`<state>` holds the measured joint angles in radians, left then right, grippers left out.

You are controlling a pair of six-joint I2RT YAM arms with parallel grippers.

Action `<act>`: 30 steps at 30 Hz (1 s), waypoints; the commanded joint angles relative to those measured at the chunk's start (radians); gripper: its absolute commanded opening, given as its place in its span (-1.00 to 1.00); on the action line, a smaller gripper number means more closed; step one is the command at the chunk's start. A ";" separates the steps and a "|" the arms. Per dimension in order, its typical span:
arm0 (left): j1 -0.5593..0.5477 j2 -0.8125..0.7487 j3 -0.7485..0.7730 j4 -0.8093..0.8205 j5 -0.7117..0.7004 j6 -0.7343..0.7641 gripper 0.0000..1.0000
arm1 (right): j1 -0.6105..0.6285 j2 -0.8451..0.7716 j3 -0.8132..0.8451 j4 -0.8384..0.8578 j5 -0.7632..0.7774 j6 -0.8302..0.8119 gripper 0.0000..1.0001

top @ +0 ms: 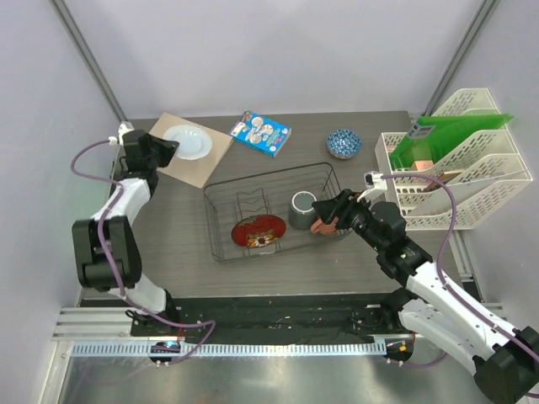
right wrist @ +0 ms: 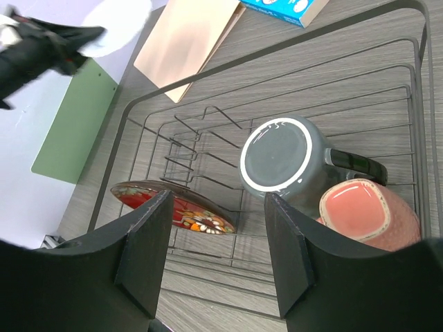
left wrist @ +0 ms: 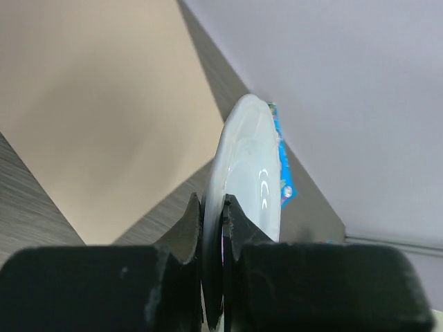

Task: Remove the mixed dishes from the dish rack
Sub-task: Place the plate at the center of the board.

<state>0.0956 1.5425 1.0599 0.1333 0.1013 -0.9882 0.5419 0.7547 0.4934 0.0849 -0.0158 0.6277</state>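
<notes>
1. At far left of table (top: pixel 168 227): left gripper (left wrist: pixel 212 221), fingers (left wrist: pixel 188 228) clenched on rim of white plate (top: pixel 189 141); held by the edge above tan board (top: pixel 210 164), judged the set-down spot for unloaded ware; cannot tell whether touching the board
2. Centre of table: dish rack (top: pixel 227 206), black wire, holding three pieces yet to come out
3. Near-left part of rack: red patterned plate (top: pixel 258 231), standing on edge, leaning in the upright slot wires; judged awkward to pinch except by its raised edge
4. Right half of rack: dark grey mug (right wrist: pixel 280 162), seemingly base up as if draining, handle pointing toward pinkish-brown mug (right wrist: pixel 370 214); the two touching or just beside each other, cannot tell which
5. Above right half of rack: right gripper (right wrist: pixel 218 207), fingers spread apart and empty, both mugs lying outside its right finger; judged lining up for a mug, with a shift toward the rack's right side called for before any closing
6. Beyond far-right corner of rack: small blue-and-white bowl (top: pixel 344 143), upright on the table, outside the rack, so counted as unloaded
7. Behind and right of rack: blue packet (top: pixel 262 133) lying flat; white file organiser (top: pixel 472 168); neither a dish, left alone
</notes>
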 commanded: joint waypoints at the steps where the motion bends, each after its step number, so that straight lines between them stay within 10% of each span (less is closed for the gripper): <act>1: 0.013 0.108 0.040 0.299 0.015 -0.006 -0.99 | 0.004 -0.035 -0.003 0.050 -0.015 -0.009 0.21; 30: -0.040 0.651 0.661 -0.531 -0.094 0.157 -0.81 | 0.004 0.015 -0.006 0.030 -0.006 -0.029 0.22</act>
<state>0.0628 2.1677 1.6524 -0.2623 0.0673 -0.9009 0.5419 0.7620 0.4824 0.0891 -0.0212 0.6216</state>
